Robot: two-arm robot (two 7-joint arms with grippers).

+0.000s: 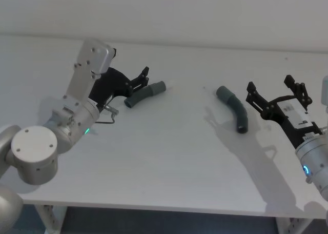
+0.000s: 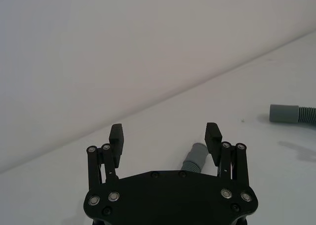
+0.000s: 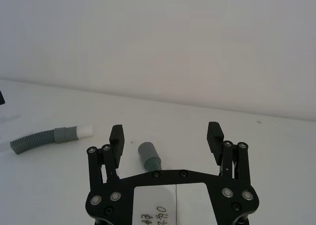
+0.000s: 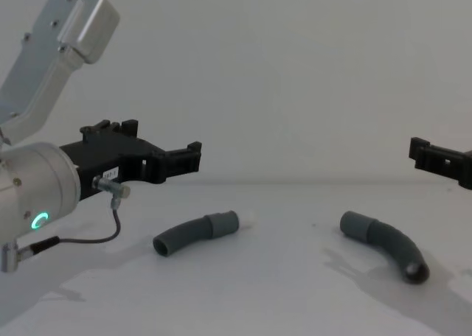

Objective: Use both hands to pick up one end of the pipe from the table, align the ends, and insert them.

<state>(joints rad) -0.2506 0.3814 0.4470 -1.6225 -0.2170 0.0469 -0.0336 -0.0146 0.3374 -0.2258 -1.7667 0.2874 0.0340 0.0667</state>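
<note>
Grey and ribbed, two curved pieces lie apart on the white worktop (image 1: pixel 169 162). Your left hand (image 1: pixel 145 76), spread and empty, hovers just above the left piece (image 1: pixel 146 94), whose cuff (image 1: pixel 159 86) points inward. Your right hand (image 1: pixel 270 83), likewise spread and empty, hangs near the right piece (image 1: pixel 234 106), which lies on its inner side.

Cut by the chest view's right edge: the right gripper (image 4: pixel 423 152), all but its fingertips. Hidden beneath the left gripper (image 2: pixel 165 132) in the left wrist view: the left pipe piece (image 2: pixel 191 165), save its cuff (image 2: pixel 198 151) and first ribs. Cut by that view's edge just past the ribs' start: the right pipe piece (image 2: pixel 305 116). Hidden behind the right gripper's body in the right wrist view: that piece's ribbed length. Too small to tell in the head view: either cuff's tip.
</note>
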